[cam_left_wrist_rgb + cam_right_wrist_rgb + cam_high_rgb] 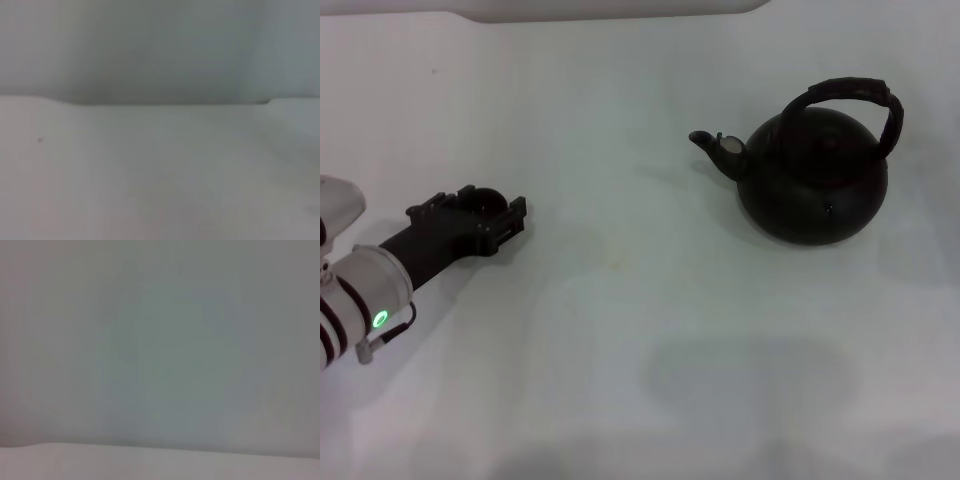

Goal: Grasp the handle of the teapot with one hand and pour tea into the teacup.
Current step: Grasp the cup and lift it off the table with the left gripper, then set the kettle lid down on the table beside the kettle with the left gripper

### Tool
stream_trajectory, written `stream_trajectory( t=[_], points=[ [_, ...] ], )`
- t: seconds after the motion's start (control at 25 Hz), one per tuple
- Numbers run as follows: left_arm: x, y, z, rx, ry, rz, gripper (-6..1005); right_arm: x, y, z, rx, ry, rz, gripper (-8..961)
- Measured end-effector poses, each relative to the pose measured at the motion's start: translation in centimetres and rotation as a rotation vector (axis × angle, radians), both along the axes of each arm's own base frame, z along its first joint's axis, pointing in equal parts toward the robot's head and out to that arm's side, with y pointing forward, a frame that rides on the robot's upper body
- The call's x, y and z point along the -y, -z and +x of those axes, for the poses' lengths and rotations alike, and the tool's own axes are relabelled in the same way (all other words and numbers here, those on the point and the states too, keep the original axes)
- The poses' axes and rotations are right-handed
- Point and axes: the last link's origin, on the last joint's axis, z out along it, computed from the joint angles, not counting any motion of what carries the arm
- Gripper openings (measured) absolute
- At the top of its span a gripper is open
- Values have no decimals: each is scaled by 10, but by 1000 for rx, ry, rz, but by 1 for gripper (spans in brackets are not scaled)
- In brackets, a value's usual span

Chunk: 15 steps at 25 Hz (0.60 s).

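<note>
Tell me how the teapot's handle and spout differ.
The handle is a thick, ribbed arch over the teapot's top; the spout is a short curved stub on its side. The handle is long; the spout far shorter, pointing toward the left gripper's side. Both are black.

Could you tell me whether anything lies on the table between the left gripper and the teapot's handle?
Nothing visible does. In the head view the left gripper sits low over the white table on the left, and the teapot with its arched handle stands far right. Only bare tabletop separates them. The teacup is between the left gripper's fingers, and the right gripper is out of view.
</note>
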Motion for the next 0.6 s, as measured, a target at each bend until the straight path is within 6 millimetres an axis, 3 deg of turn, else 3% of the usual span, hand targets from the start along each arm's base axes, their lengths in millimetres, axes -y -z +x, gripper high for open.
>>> stream_trajectory(
  t=[0.28,0.6],
  points=[
    [-9,-9,20,-58,110,-18,703,0,1,1,1,10,-5,857],
    [-41,-21,36,-3,195,-279,702,0,2,1,5,5,-15,857]
  ],
)
